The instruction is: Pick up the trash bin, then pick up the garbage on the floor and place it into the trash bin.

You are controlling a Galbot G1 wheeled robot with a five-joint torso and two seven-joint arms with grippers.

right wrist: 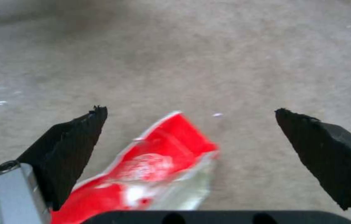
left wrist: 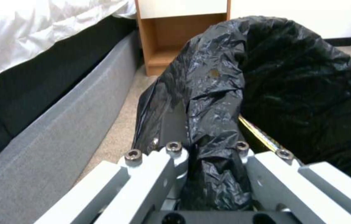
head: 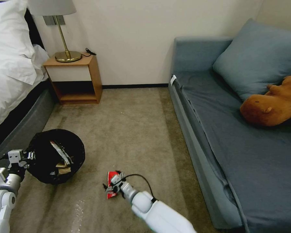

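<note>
The trash bin (head: 55,155), lined with a crinkly black bag, hangs tilted just above the carpet at the left. My left gripper (head: 29,156) is shut on its near rim; the left wrist view shows that gripper (left wrist: 208,149) pinching the bag and rim of the bin (left wrist: 300,87). Inside the bin lie a striped wrapper (head: 62,152) and crumpled brown paper (head: 64,166). A red-and-white snack packet (head: 112,177) lies on the floor. My right gripper (head: 114,186) is down over it and open. In the right wrist view the packet (right wrist: 155,165) sits between the spread black fingertips (right wrist: 76,140) of the right gripper (right wrist: 190,110).
A bed (head: 13,81) with a grey base runs along the left, close to the bin. A wooden nightstand (head: 74,79) with a brass lamp (head: 66,48) stands against the back wall. A blue sofa (head: 236,139) with a cushion and a brown plush toy (head: 274,103) lines the right side. Open carpet (head: 129,129) lies between.
</note>
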